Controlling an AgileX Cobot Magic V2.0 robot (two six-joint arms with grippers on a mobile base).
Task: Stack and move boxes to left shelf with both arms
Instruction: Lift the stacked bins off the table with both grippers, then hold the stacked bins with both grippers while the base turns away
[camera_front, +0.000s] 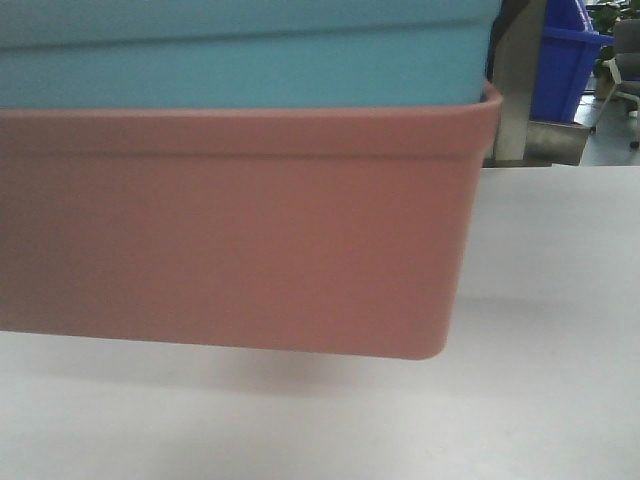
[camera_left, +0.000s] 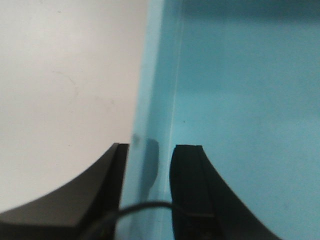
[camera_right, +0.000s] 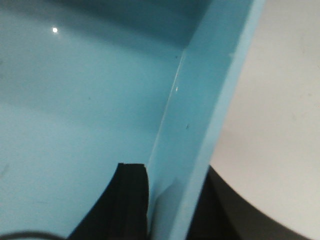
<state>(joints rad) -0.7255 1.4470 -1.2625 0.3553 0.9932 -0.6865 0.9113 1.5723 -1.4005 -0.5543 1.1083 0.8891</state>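
The light sky blue box (camera_front: 240, 60) sits nested inside the salmon pink box (camera_front: 230, 230), and the stack fills the front view, hanging a little above the white table (camera_front: 560, 300) with its shadow beneath. In the left wrist view my left gripper (camera_left: 152, 150) straddles the blue box's (camera_left: 240, 100) side wall, one finger outside and one inside, shut on it. My right gripper (camera_right: 172, 172) grips the opposite wall of the blue box (camera_right: 75, 100) the same way. The pink box is hidden in both wrist views. The left shelf is out of view.
A steel upright (camera_front: 520, 80) with a steel bar (camera_front: 555, 140) stands just behind the stack's right corner. A dark blue crate (camera_front: 565, 60) sits beyond it. White tabletop shows beside each gripper (camera_left: 60, 75) (camera_right: 280, 125).
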